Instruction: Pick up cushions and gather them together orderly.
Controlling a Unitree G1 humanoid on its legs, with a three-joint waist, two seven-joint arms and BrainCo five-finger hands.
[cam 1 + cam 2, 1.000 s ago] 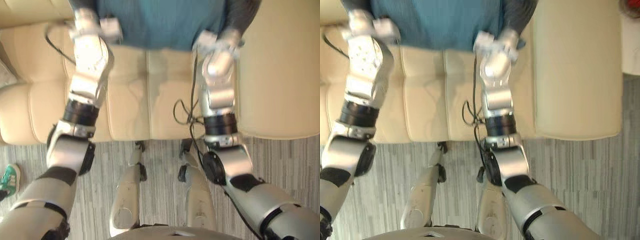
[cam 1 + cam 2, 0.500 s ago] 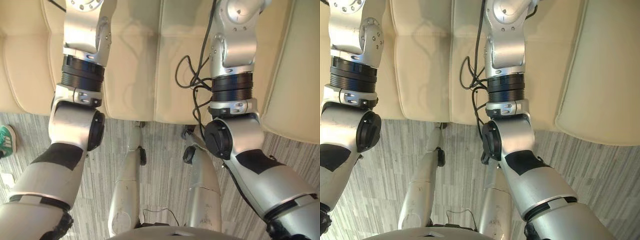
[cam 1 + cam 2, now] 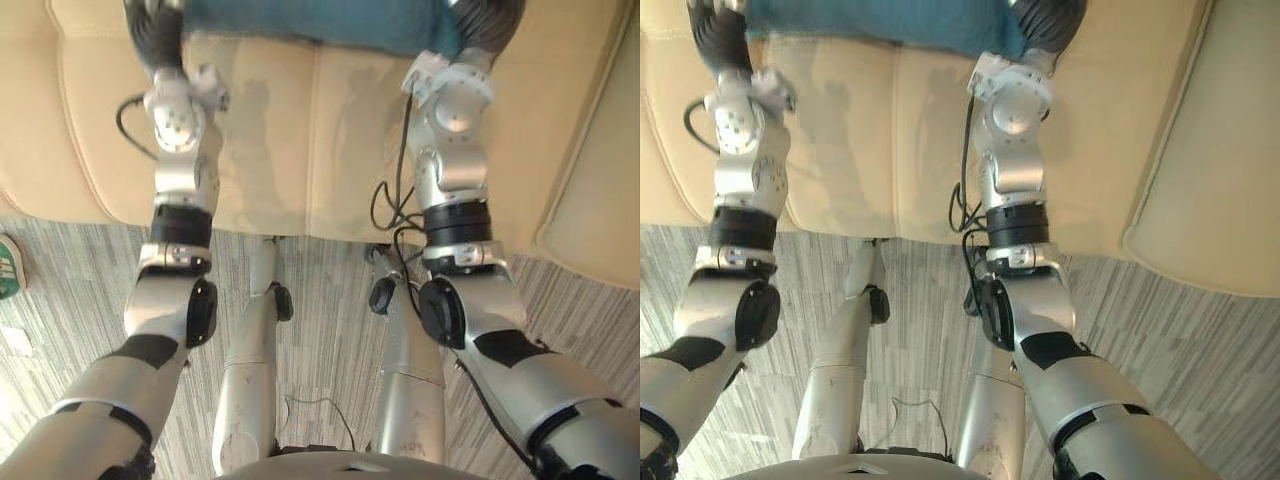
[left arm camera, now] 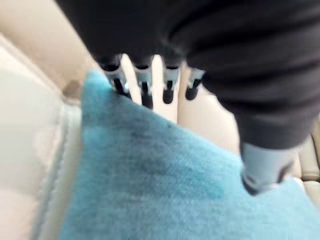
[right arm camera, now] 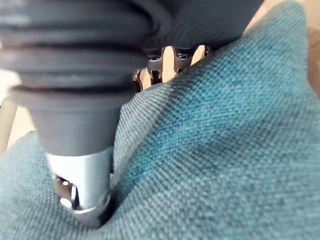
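Cushion handling: we are letting go of 1 teal woven fabric cushion (image 3: 320,25) between our 2 hands at the top centre of the head views, over the seat of the cream leather sofa (image 3: 300,140). We cannot tell whether it is resting on the seat or lifted. Our left hand (image 4: 145,87) is releasing the cushion's left edge, its fingers reaching over the edge and its thumb pressing into the teal face. Our right hand (image 5: 80,190) is releasing the right edge likewise, its thumb sinking into the weave while its fingers (image 5: 154,65) are showing behind the cushion. Grey striped flooring (image 3: 70,300) is filling the lower half of the frame.
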